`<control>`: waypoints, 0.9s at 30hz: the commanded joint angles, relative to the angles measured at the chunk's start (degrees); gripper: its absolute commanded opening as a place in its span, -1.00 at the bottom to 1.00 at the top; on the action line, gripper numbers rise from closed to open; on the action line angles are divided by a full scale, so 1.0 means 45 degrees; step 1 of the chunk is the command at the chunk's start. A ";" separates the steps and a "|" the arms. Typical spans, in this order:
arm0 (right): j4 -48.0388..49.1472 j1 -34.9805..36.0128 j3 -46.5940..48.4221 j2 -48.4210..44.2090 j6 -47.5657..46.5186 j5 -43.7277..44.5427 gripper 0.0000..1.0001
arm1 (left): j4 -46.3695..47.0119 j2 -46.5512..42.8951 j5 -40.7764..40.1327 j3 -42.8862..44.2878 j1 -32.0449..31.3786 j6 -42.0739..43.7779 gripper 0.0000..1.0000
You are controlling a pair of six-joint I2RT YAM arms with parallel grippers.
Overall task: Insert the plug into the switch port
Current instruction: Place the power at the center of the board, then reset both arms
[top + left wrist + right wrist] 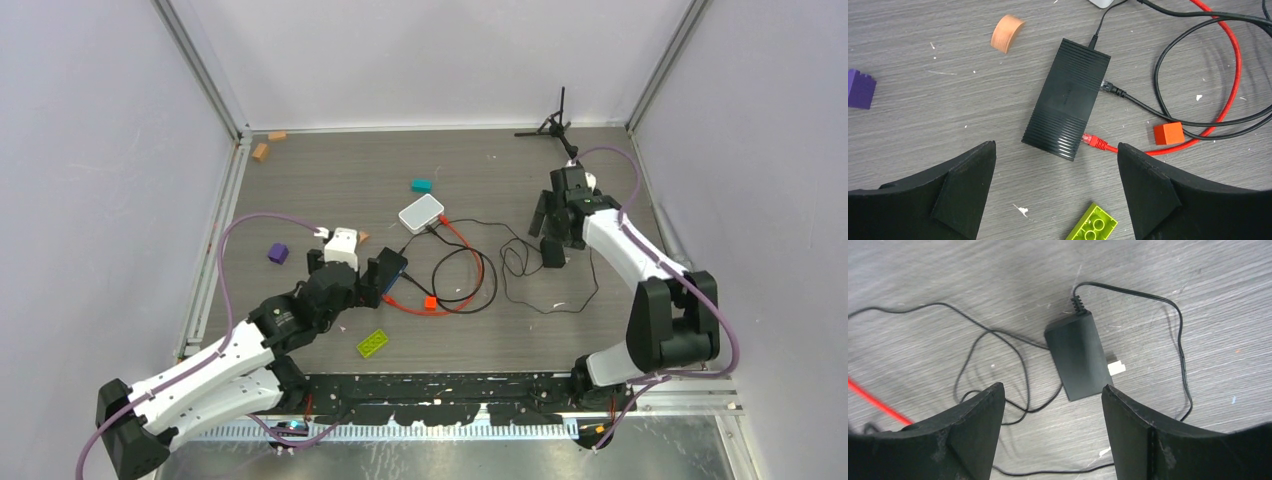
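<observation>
The switch [1066, 99] is a black ribbed box lying flat; in the top view the switch [392, 270] sits just right of my left gripper [346, 270]. A black cable is plugged into its right side. The plug [1094, 142] on the red cable [1235, 75] has its tip against that same side, lower down; I cannot tell whether it is seated. My left gripper [1056, 146] hovers open just short of the switch, holding nothing. My right gripper [1052, 387] is open above the black power brick [1079, 360], apart from it.
A white box [421, 213] holds the far ends of the red and black cables. Loose blocks lie around: orange cube [1169, 133], green brick [1092, 224], purple block [860, 89], tan wedge [1007, 33], teal block [421, 185]. A small tripod [553, 124] stands at the back right.
</observation>
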 commanded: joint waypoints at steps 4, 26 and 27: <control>-0.1013 -0.0054 0.1394 -0.3378 -0.0300 -0.1320 0.53 | -0.1062 -0.0526 -0.0209 0.0354 0.0077 -0.0569 0.88; 0.1104 -0.0058 -0.6405 -1.6348 0.2067 -0.3894 0.54 | -0.3386 -0.2218 -0.2097 0.0575 0.0052 -0.1603 0.95; 0.1222 -0.0060 -0.6502 -1.6364 0.2051 -0.3972 0.54 | -0.3435 -0.2476 -0.2245 0.0578 0.0043 -0.1644 0.95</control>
